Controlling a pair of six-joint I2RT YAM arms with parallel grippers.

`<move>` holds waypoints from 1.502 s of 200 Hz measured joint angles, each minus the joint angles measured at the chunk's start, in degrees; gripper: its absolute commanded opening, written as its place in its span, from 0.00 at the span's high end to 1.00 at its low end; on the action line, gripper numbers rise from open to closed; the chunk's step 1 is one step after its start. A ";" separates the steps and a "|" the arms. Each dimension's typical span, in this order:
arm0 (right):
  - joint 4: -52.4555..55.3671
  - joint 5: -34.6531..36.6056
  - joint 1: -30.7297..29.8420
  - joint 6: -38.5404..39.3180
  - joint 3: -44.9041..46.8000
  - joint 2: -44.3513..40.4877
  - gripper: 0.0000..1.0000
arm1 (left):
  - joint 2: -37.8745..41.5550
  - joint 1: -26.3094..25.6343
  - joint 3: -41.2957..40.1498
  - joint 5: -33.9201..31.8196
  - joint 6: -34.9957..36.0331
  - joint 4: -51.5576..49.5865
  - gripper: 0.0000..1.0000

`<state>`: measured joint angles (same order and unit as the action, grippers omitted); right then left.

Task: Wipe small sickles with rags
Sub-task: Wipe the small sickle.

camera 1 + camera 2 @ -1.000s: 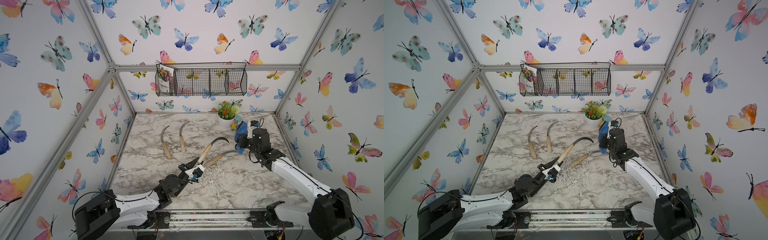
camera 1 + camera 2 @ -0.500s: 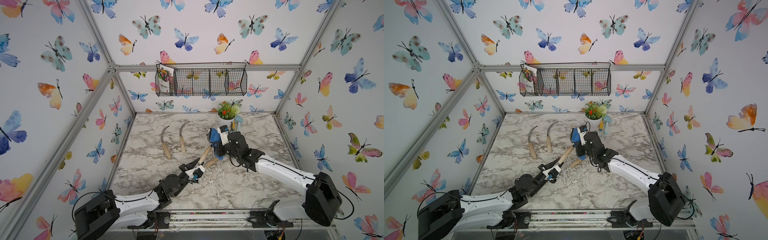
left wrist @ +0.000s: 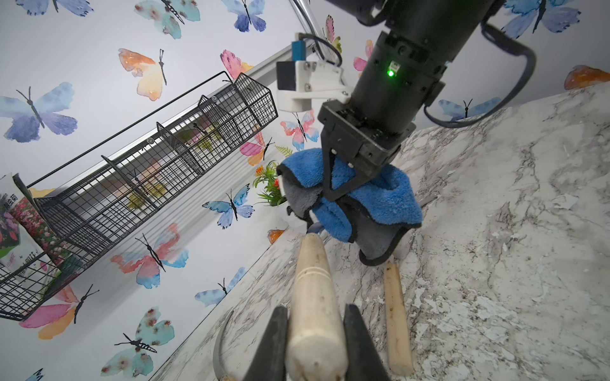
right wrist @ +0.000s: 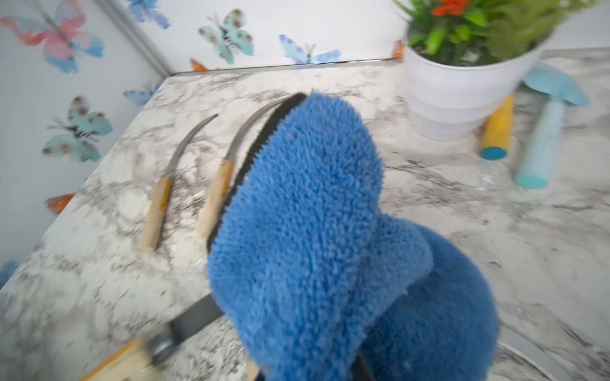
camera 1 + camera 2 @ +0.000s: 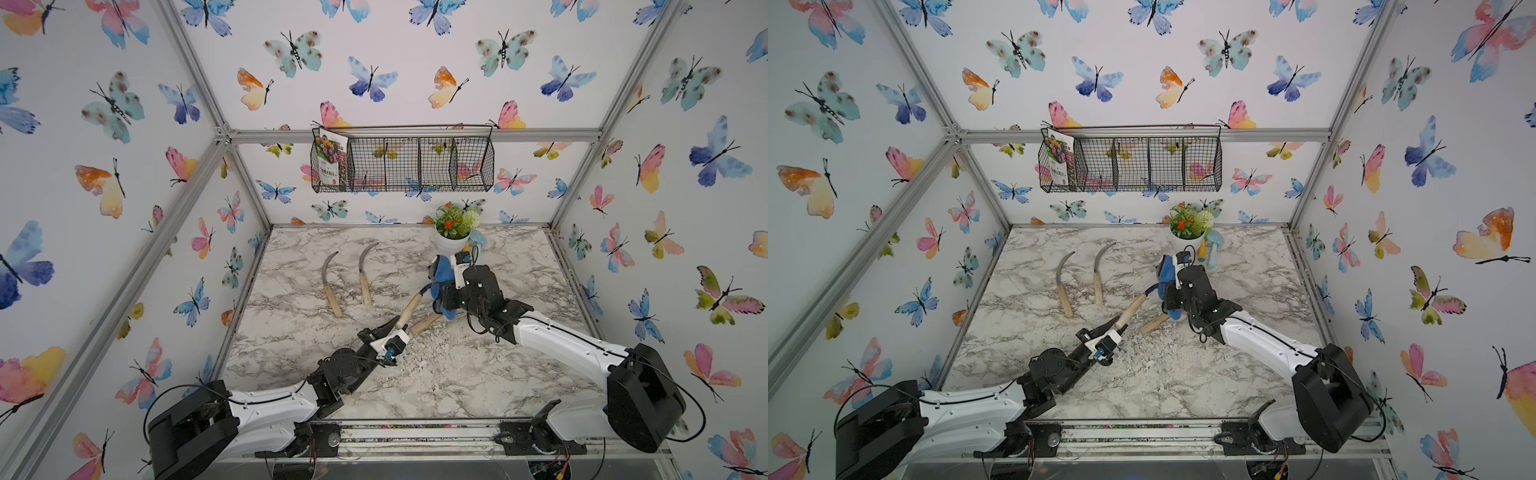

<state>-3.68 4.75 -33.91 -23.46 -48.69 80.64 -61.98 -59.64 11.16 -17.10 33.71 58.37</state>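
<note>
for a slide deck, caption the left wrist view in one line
Left pincer grips a sickle by the handle; right pincer holds a blue rag over its blade.

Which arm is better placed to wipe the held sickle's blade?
Right: the right gripper is shut on the blue rag at the blade, while the left gripper is shut on the sickle handle.

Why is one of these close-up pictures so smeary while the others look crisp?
Right wrist view: the rag looms close; the flower pot and trowel behind look smeared. Left wrist view: rag and held sickle crisp. Both top views: sharp, evenly lit.
</note>
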 measured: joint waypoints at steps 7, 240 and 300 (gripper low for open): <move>-0.39 -0.74 2.14 -0.28 0.57 0.55 0.98 | 0.17 0.00 0.00 -0.02 -0.31 0.00 1.00; -3.19 -10.10 11.74 -1.55 6.10 -2.36 0.98 | 3.78 0.00 0.07 0.74 -2.93 -2.16 1.00; -1.38 -11.85 4.24 -0.66 1.70 -1.64 0.98 | 2.80 0.00 0.11 0.76 -2.91 -2.47 1.00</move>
<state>-5.06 -7.09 -29.67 -24.12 -46.98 79.00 -59.18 -59.64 11.27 -16.34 30.81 55.90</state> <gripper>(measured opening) 0.137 0.217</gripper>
